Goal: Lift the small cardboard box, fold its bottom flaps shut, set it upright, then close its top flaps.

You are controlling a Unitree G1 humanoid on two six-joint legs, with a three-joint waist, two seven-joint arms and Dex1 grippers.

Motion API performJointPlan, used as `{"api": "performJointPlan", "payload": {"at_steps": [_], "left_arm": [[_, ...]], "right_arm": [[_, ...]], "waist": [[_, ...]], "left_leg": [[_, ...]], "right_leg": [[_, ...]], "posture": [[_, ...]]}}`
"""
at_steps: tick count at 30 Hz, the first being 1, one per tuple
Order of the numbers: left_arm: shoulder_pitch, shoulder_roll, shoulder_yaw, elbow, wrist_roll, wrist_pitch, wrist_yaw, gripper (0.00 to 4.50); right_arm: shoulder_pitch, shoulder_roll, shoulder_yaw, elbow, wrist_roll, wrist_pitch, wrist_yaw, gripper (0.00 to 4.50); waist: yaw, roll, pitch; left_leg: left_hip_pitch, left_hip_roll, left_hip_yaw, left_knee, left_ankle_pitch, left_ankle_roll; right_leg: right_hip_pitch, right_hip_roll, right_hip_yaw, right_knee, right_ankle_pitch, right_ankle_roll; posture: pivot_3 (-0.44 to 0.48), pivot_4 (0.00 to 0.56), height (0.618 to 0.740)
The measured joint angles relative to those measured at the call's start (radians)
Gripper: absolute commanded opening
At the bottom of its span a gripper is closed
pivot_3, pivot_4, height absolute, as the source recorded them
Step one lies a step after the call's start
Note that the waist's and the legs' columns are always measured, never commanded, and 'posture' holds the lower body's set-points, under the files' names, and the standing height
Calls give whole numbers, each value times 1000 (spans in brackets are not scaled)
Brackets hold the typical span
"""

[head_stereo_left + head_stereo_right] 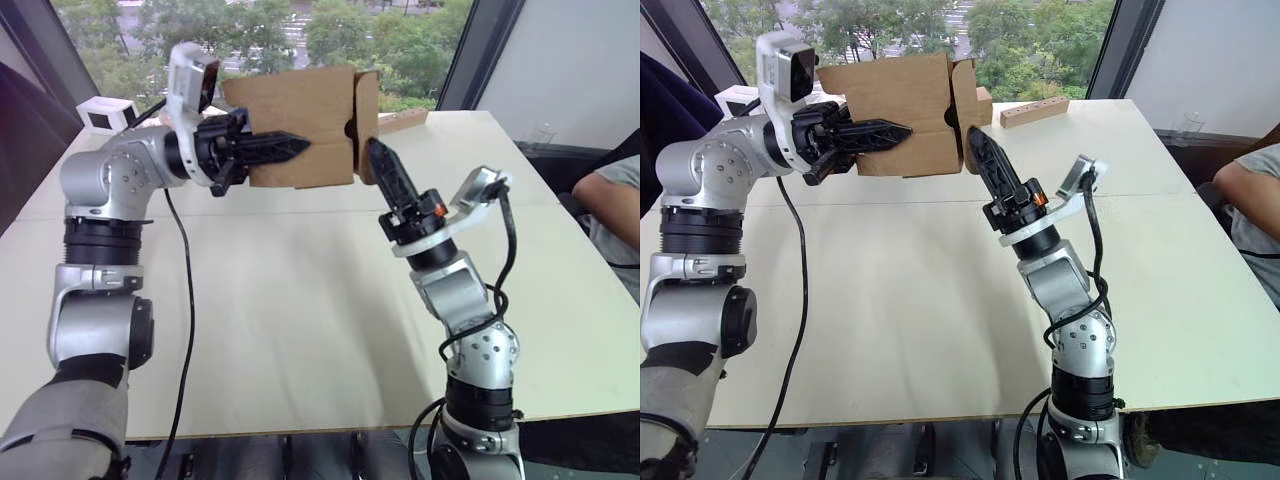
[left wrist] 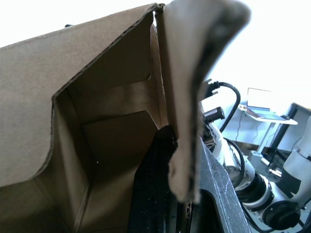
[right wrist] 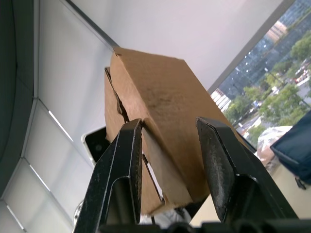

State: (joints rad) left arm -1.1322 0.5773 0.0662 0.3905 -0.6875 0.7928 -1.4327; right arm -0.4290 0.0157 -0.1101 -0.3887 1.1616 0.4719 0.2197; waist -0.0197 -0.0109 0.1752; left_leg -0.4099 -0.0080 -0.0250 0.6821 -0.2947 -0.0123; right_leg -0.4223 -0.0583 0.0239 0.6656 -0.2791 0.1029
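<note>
Aloft above your desk [image 1: 300,300], the small cardboard box [image 1: 300,125] is clamped by your left claw [image 1: 285,147]; your right claw [image 3: 167,145], spread open, touches its end flaps.

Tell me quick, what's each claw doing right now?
Left claw: shut on the small cardboard box, held above the table.
Right claw: open, fingertips against the box's end flap.

The small cardboard box [image 1: 300,125] hides its far side and most of the left gripper [image 1: 285,147] finger inside it. The right gripper [image 1: 372,152] tip is lost behind a flap. At the tabletop's right edge, a person [image 1: 610,205] is cut off.
</note>
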Motion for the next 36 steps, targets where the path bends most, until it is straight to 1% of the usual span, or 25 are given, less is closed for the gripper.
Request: {"api": "performJointPlan", "payload": {"at_steps": [6,13,18,22,34,36], "left_arm": [[0,0,1,0,0,0,2,0],[0,-5,11,0,0,-1,13,0],[0,-10,27,1,0,-1,17,0],[0,-9,29,1,0,-1,17,0],[0,-8,29,3,1,0,0,0],[0,-7,28,9,1,1,-3,0]], "right_arm": [[-22,11,10,11,-23,-2,-1,1774],[-50,50,30,27,-70,-29,-10,1774],[-42,50,43,19,-37,3,10,1774],[0,9,50,-6,-16,39,35,1774],[0,-75,44,-24,-6,69,54,1774],[1,-104,34,-36,5,83,57,1774]], "waist": [[0,0,0],[0,0,0],[-1,0,0],[0,0,0],[0,0,0],[1,0,0]], "left_leg": [[0,0,0,0,0,0],[0,0,0,0,0,0],[0,0,0,0,0,-1],[0,0,0,0,0,-1],[0,0,0,0,0,-1],[0,0,0,0,0,-1]], "right_leg": [[0,0,0,0,0,0],[0,0,0,0,0,0],[0,0,0,0,0,0],[0,0,0,0,0,0],[0,0,0,0,0,0],[0,0,0,0,0,0]], "posture": [[0,150,740],[0,150,740],[0,150,740],[0,150,740],[0,150,740],[0,150,740]]}}
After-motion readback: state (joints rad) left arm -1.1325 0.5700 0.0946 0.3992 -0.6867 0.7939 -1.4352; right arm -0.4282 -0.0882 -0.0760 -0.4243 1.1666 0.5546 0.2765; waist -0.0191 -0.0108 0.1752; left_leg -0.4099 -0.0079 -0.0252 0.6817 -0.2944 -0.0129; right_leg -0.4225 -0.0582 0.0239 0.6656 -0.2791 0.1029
